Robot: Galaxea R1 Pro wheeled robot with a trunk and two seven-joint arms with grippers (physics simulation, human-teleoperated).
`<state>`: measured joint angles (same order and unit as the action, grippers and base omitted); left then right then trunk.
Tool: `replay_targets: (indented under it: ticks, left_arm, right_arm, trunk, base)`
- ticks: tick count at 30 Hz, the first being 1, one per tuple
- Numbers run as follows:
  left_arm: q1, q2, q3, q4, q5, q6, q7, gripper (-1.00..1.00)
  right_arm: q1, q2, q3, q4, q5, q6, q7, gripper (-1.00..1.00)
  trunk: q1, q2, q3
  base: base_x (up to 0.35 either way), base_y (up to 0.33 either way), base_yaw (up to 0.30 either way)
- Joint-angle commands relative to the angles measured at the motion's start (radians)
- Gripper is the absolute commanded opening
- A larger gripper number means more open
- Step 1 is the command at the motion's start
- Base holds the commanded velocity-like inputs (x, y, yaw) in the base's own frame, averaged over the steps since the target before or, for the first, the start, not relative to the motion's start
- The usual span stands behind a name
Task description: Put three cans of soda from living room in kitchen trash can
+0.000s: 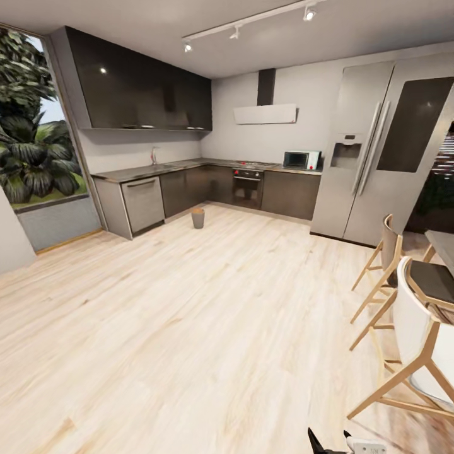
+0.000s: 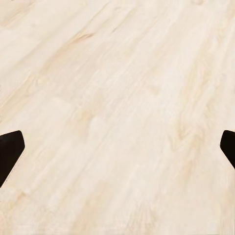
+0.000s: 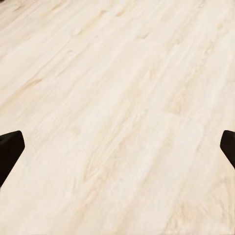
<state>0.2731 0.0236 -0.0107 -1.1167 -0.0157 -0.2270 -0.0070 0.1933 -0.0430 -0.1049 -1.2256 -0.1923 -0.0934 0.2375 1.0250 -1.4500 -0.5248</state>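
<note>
At the bottom edge of the head view, right of centre, a bit of dark and white robot hardware pokes in; can't tell which part it is. Left wrist view: left gripper has its two dark fingertips at opposite frame edges, spread wide, nothing between them, just pale wood plank floor underneath. Right wrist view is the same: right gripper spread wide, dark fingertips at the edges, empty, bare planks below. Lower right of the head view: light wooden bar stools with white shell seats, next one behind with a dark seat pad, both beside a grey counter edge at the right frame border. Wide stretch of floor across the middle of the frame. Beyond it, just above and left of centre, the small round pale grey tapering trash can stands upright on the floor, near the corner of the glossy dark kitchen cabinets, apart from them. Grey countertop runs along the L, tap at its left run, built-in black oven further right, small microwave on the counter. Tall silver double-door fridge at right. Dark wall cabinets upper left, white extractor hood centre, ceiling track spotlights at top. Large window with green plants at far left.
</note>
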Motion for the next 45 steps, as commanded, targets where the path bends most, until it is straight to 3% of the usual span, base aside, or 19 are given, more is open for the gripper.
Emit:
replay_targets:
  ticks: [1,45]
  left_arm:
    - [0.000,0.000,0.000,0.000,0.000,0.000,0.000,1.00]
    - [0.000,0.000,0.000,0.000,0.000,0.000,0.000,1.00]
  right_arm:
    - [0.000,0.000,0.000,0.000,0.000,0.000,0.000,1.00]
    - [0.000,-0.001,0.002,0.000,0.001,0.000,0.000,1.00]
  trunk:
    - [0.000,0.000,0.000]
    - [0.000,0.000,0.000]
  base:
    - [0.303,0.190,-0.041]
    - [0.303,0.190,-0.002]
